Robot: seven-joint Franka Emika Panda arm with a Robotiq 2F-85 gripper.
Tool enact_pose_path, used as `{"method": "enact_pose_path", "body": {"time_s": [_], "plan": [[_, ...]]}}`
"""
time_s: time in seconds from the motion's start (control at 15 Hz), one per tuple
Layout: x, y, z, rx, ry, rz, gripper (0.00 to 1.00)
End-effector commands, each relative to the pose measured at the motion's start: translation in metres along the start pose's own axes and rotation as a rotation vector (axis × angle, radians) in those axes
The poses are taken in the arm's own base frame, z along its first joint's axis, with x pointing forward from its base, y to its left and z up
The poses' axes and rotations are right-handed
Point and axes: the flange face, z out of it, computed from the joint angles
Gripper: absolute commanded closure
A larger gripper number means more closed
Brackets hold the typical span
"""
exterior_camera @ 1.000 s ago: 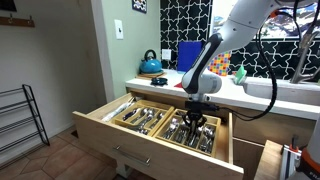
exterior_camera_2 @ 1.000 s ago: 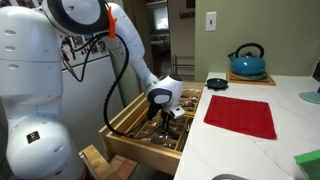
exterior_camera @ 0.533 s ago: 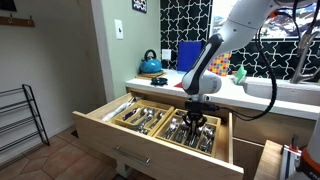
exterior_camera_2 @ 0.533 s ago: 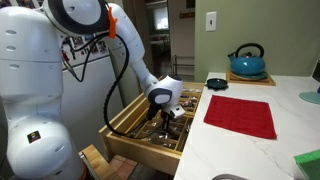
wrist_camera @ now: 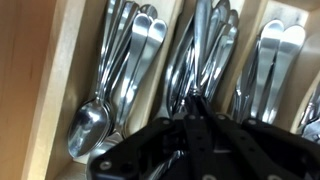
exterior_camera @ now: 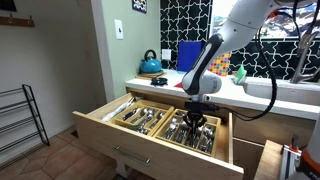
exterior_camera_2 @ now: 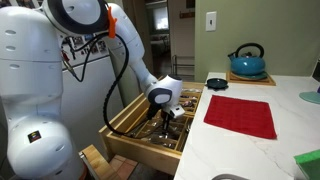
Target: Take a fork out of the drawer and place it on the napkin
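Note:
The wide light-wood drawer (exterior_camera: 140, 150) stands pulled open below the counter, with wooden divider trays of silver cutlery; it also shows in an exterior view (exterior_camera_2: 128, 140). My gripper (exterior_camera: 195, 122) is down inside it, over the middle compartment (exterior_camera_2: 163, 122). In the wrist view the black fingers (wrist_camera: 195, 100) are drawn together on a thin silver handle in a bundle of forks (wrist_camera: 205, 45). Spoons (wrist_camera: 110, 80) lie in the compartment to the left. The red napkin (exterior_camera_2: 240, 115) lies flat and bare on the white counter.
A teal kettle (exterior_camera_2: 247, 62) and a small black bowl (exterior_camera_2: 216, 82) stand at the back of the counter. An upright blue panel (exterior_camera: 188, 55) stands behind the arm. No other drawer is open beside the wide one. A wire rack (exterior_camera: 20, 120) stands on the floor.

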Motion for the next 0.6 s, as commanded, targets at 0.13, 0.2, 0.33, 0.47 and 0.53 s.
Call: {"method": "enact_pose_path", "body": {"time_s": [0.13, 0.2, 0.33, 0.47, 0.53], "plan": [[-0.019, 0.006, -0.022, 0.018, 0.016, -0.018, 0.97], [-0.023, 0.007, -0.028, 0.028, 0.02, -0.027, 0.97], [-0.031, 0.008, -0.041, 0.046, 0.038, -0.037, 0.97], [-0.036, 0.008, -0.057, 0.067, 0.063, -0.043, 0.98], [-0.037, 0.008, -0.066, 0.079, 0.075, -0.048, 0.98]]}}
